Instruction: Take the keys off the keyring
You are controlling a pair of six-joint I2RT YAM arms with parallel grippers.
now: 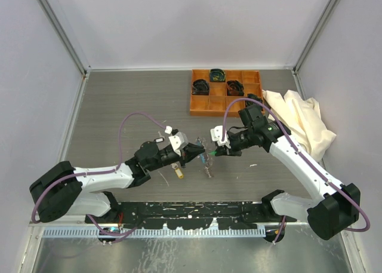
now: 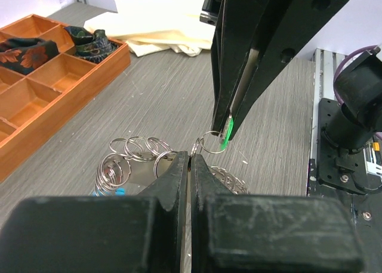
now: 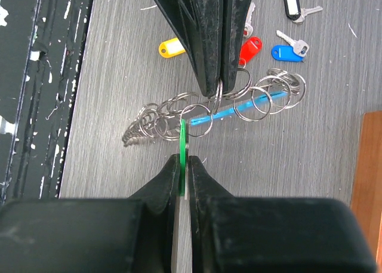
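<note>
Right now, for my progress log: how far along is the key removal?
Done: yellow key, red key, blue key and black key lie loose. In hand: right tool pinches the green key, left tool grips the keyring. Left: freeing it, seemingly the last.

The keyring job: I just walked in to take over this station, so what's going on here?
The left hand is shut on a loop of the keyring. The right hand is shut on the green-tagged key, which appears still attached to the coil. The yellow-tagged key, red-tagged key, blue-tagged key and black-tagged key lie on the table apart from the ring, seemingly already off. The green one looks like the last to free.
</note>
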